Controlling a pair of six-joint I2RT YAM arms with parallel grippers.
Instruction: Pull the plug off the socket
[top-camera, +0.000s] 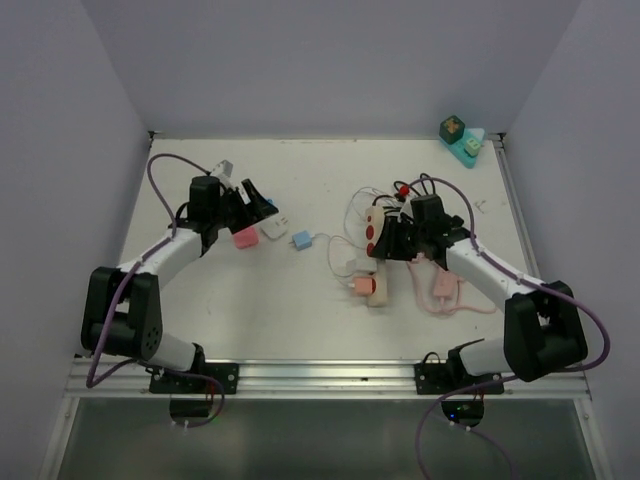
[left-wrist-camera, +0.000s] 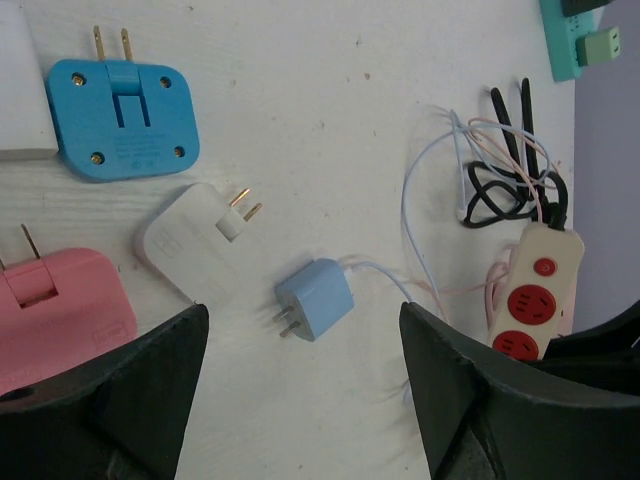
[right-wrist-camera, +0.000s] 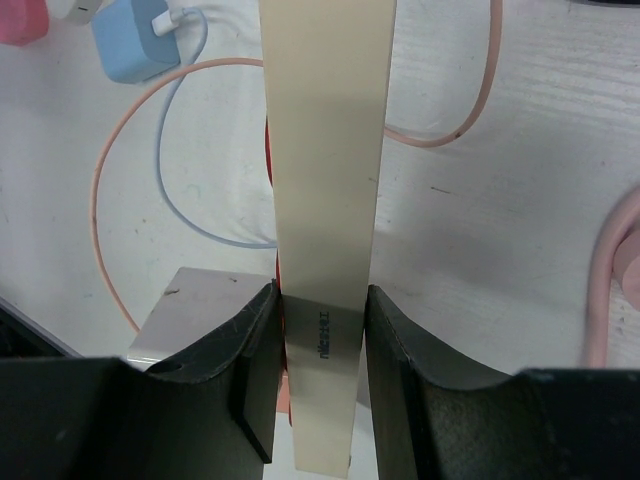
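Cream plastic power strip with red sockets (right-wrist-camera: 325, 150) is clamped between the fingers of the right gripper (right-wrist-camera: 320, 340), right of centre on the white counter (top-camera: 250, 310). A peach plug (top-camera: 362, 285) seems seated at its near end, though this is unclear. The left gripper (left-wrist-camera: 300, 350) is held wide open and empty to the left of a small light-blue charger (left-wrist-camera: 315, 298).
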